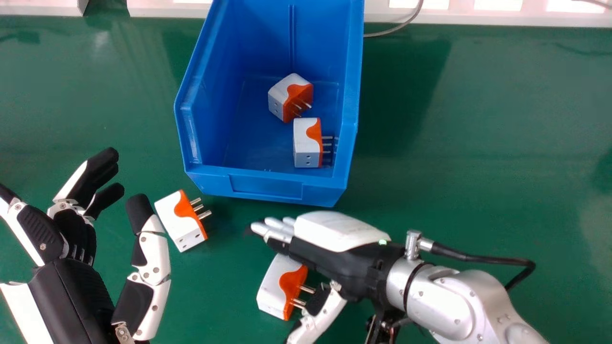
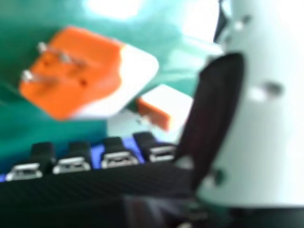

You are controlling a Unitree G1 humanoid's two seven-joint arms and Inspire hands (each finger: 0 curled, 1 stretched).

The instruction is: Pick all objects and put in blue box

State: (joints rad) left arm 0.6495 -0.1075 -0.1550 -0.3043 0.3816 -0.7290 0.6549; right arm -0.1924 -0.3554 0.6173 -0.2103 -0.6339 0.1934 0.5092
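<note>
My left hand point(image 1: 68, 296), lower left of the frame: fingers loosely bent and parted from the thumb, nothing held. First adapter point(image 1: 177, 223), white and orange, just right of that thumb: loose on the green table point(image 1: 478, 191), prongs toward the right. Blue box point(image 1: 215, 184), upper centre, open-topped: holds two adapters of the same kind, the upper adapter point(image 1: 282, 95) set at a slant, the lower adapter point(image 1: 304, 143) just below it with prongs facing the box's right wall. Last adapter point(image 1: 277, 289), lower centre, on the table below the box: partly under my right hand point(image 1: 330, 255), prongs toward my thumb; it also shows close by in the right hand view. Right hand, reaching into lower centre from the right: back upward, fingers straight, thumb set apart from them, no grip closed on anything; whether thumb and adapter touch, I cannot tell. Step in hand, by my judgement: lining up to grasp the last adapter, with two boxed and two outstanding. Next move called for: settle fingers and thumb on opposite sides of its body, clear of the prongs, close firmly, then lift over the box's front wall.
</note>
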